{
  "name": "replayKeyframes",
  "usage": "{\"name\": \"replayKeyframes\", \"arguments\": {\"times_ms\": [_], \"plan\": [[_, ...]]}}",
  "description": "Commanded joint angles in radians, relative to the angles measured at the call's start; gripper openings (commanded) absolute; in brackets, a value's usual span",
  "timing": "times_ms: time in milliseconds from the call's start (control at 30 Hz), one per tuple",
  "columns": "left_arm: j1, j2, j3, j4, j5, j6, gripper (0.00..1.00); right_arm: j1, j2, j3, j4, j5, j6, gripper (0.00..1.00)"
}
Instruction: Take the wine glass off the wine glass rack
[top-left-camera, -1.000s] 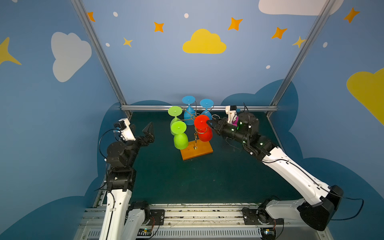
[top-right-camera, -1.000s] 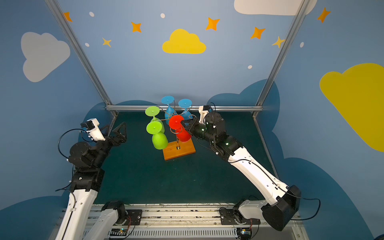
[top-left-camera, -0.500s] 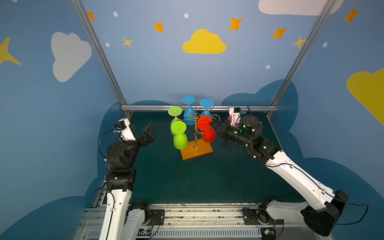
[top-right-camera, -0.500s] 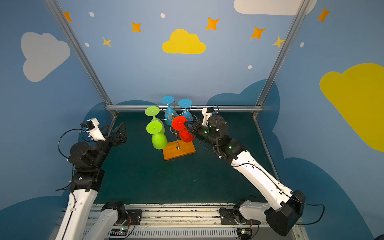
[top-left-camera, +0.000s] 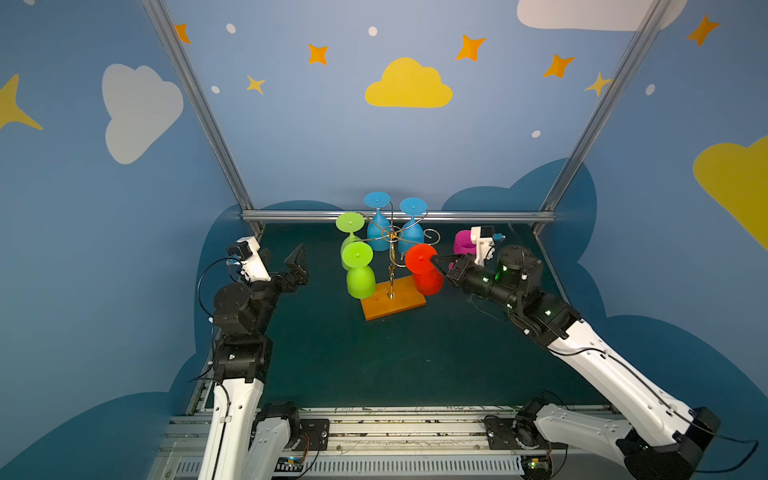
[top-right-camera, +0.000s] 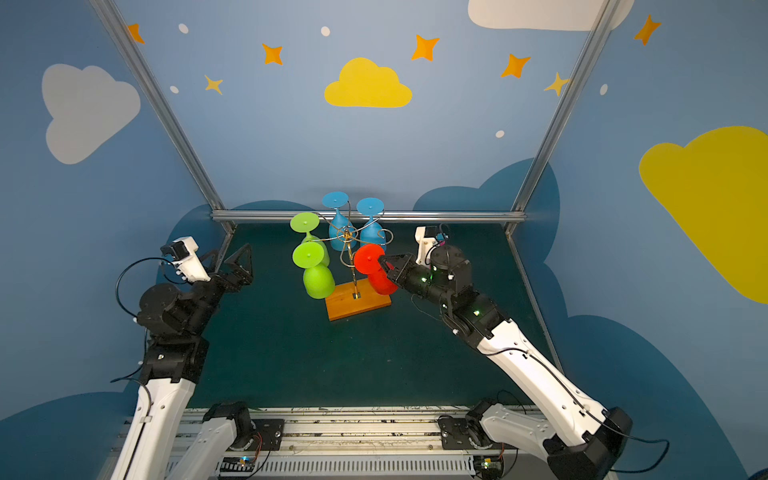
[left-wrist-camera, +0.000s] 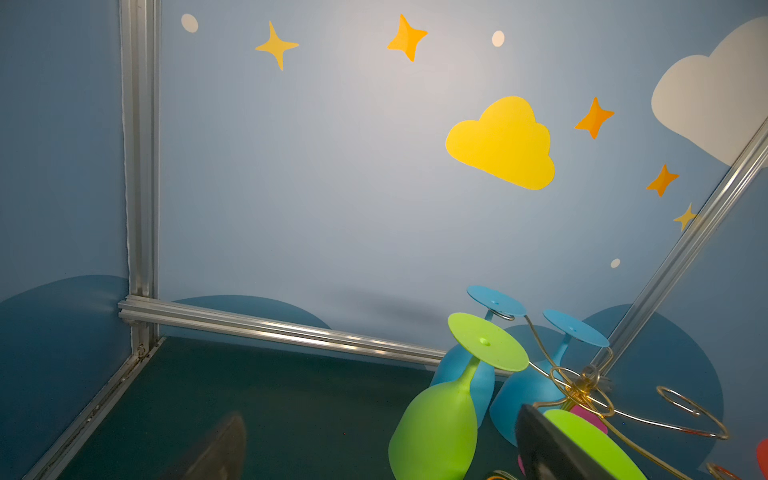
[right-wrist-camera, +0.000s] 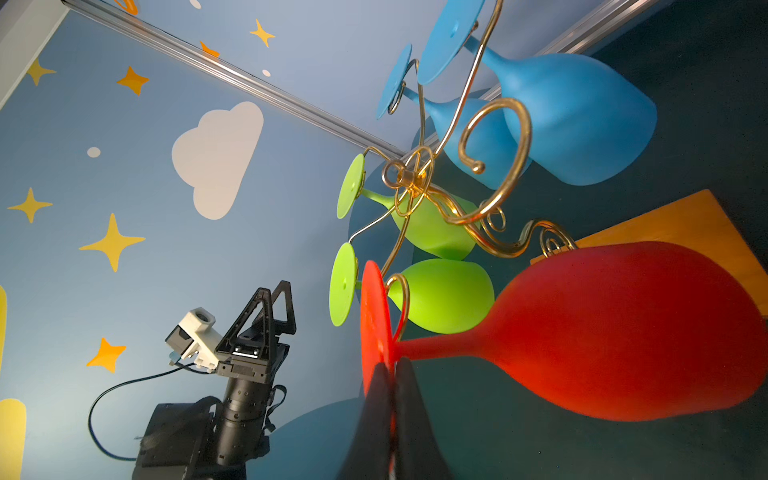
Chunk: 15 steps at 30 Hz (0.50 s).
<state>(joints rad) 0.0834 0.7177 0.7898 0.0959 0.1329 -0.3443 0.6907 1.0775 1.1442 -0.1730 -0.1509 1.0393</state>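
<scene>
The wine glass rack (top-left-camera: 395, 301) (top-right-camera: 357, 301) is a gold wire stand on an orange-brown wooden base in mid table. A red wine glass (top-left-camera: 424, 274) (top-right-camera: 376, 270) (right-wrist-camera: 623, 332) hangs bowl-down at its right side. My right gripper (top-left-camera: 434, 259) (top-right-camera: 381, 261) (right-wrist-camera: 390, 370) is shut on the rim of the glass's round foot. In the right wrist view a gold curl (right-wrist-camera: 397, 299) sits right beside the red stem; whether it still holds the stem I cannot tell. My left gripper (top-left-camera: 297, 264) (top-right-camera: 239, 262) (left-wrist-camera: 380, 415) stands open and empty, left of the rack.
Two green glasses (top-left-camera: 359, 276) and two blue glasses (top-left-camera: 380, 232) hang upside down on the rack's other arms. A magenta glass (top-left-camera: 462, 247) stands behind my right wrist. An aluminium rail (top-left-camera: 399, 216) bounds the back of the green mat.
My right gripper has drawn the red glass to the right, away from the rack's stem, and slightly lower. The left arm has stayed still.
</scene>
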Motion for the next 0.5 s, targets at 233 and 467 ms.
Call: {"name": "replayKeyframes", "arguments": {"times_ms": [233,467], "plan": [[0.005,-0.009,-0.003,0.011,-0.016,0.015,1.00,-0.115,-0.159,-0.114,-0.115,-0.013,-0.047,0.00],[0.019,-0.005,0.021,0.013,-0.008,0.000,0.99,-0.253,-0.241,-0.135,-0.159,-0.042,-0.084,0.00]]}}
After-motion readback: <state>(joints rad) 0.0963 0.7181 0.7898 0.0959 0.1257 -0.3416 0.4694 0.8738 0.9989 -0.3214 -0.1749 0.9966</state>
